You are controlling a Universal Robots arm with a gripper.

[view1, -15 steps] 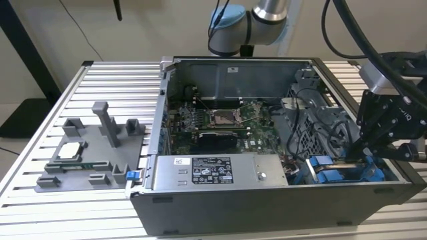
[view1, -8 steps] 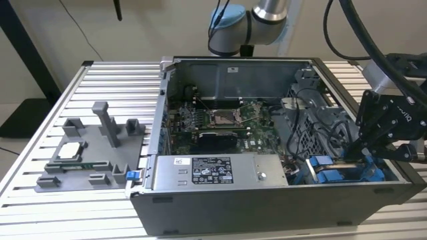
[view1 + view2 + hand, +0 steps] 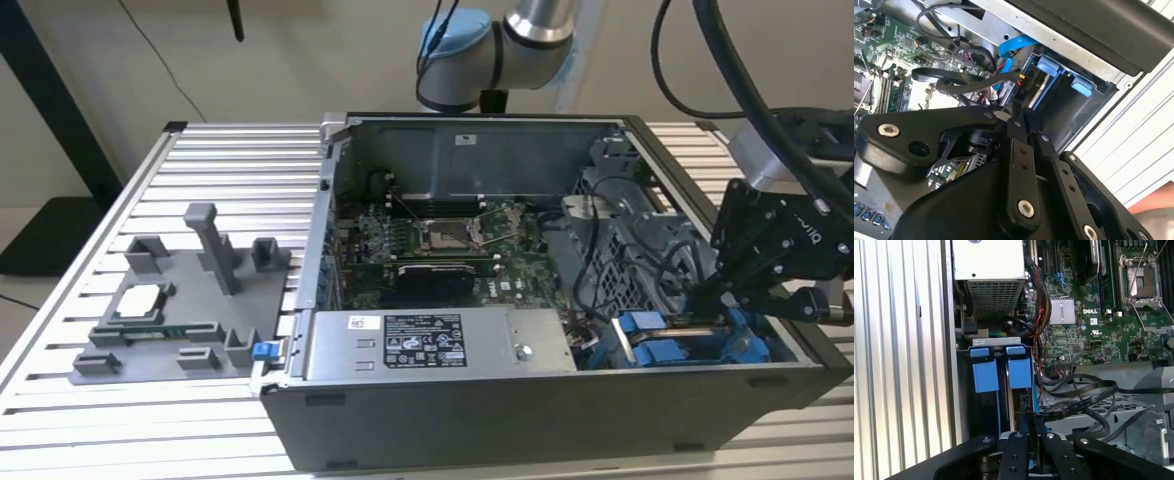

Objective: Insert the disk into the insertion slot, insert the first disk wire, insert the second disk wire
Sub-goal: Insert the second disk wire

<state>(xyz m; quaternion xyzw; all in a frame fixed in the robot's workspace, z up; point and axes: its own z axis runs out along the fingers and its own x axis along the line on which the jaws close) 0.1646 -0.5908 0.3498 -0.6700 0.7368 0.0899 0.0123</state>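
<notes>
Inside the open computer case (image 3: 534, 400), at its front corner on the exterior view's right, the gripper (image 3: 1021, 117) is reaching down to the insertion slot (image 3: 996, 370), its fingers (image 3: 1019, 455) sitting pressed together on a thin dark connector at the bay. Both wrist views are showing that pinch; the exterior view is showing the blue rails (image 3: 667, 345) beside the grey power-supply box (image 3: 434, 343). Beyond the slot, black cables (image 3: 1079, 395) are looping over the motherboard (image 3: 441, 240). Whether the disk is sitting in the bay cannot be told.
</notes>
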